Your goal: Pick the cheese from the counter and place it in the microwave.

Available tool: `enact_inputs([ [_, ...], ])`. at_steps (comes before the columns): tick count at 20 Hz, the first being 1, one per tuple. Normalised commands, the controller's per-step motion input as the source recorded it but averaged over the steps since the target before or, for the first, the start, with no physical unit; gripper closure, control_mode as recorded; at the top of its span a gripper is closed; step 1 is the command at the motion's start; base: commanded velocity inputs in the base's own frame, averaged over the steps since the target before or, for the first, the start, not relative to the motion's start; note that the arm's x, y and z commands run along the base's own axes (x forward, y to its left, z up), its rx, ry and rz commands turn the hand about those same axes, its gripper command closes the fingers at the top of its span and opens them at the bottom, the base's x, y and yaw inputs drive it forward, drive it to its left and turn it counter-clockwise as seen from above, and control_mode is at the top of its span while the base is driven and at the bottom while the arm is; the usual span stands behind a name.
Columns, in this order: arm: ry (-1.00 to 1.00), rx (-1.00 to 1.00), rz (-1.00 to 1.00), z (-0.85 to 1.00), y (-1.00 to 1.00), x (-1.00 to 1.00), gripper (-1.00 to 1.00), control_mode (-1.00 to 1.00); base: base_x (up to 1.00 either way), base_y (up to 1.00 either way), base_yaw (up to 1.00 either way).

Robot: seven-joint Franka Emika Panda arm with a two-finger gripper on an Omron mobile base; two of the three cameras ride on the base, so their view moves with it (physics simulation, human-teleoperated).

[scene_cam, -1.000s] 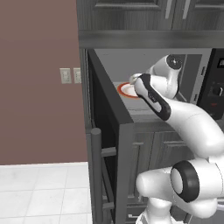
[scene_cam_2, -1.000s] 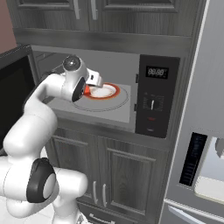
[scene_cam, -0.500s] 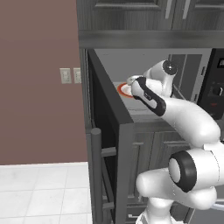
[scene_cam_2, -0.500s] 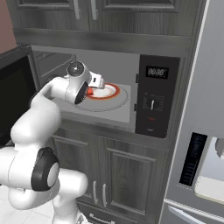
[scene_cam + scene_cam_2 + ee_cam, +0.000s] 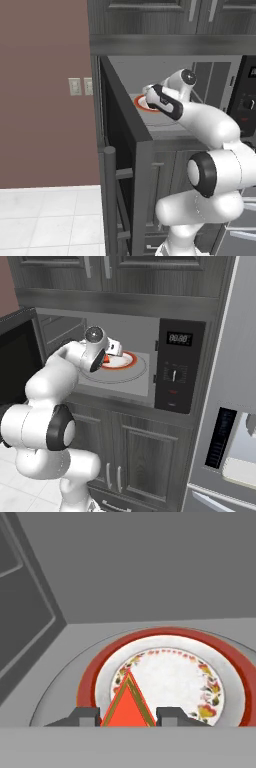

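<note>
The cheese, a red-orange wedge with a yellow edge, sits between my two fingertips in the hand view. My gripper is shut on it. It hangs just over the near rim of a red-rimmed flowered plate on the turntable inside the microwave. From the base cameras my gripper reaches into the light grey cavity above the plate. The counter is out of view.
The microwave door stands swung open to the left of my arm. Its black control panel is right of the cavity. Dark cabinets lie above and below, with a grey fridge at the far right.
My arm has pushed a little deeper into the microwave cavity, carrying the cheese further over the plate. The elbow has swung higher.
</note>
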Motion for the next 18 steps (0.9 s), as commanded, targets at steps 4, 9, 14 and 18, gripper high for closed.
enact_inputs([
  [4,0.0,0.05,0.0,-0.1,-0.02,0.22,1.0,-1.0,0.0,0.0,0.0],
  [9,0.0,0.06,0.0,-0.04,-0.07,0.38,1.0,-1.0,0.0,0.0,0.0],
  [14,0.0,0.06,0.0,-0.22,0.0,0.19,1.0,-1.0,0.0,0.0,0.0],
  [18,0.0,0.05,0.0,-0.28,-0.02,0.14,1.0,-1.0,0.0,0.0,0.0],
])
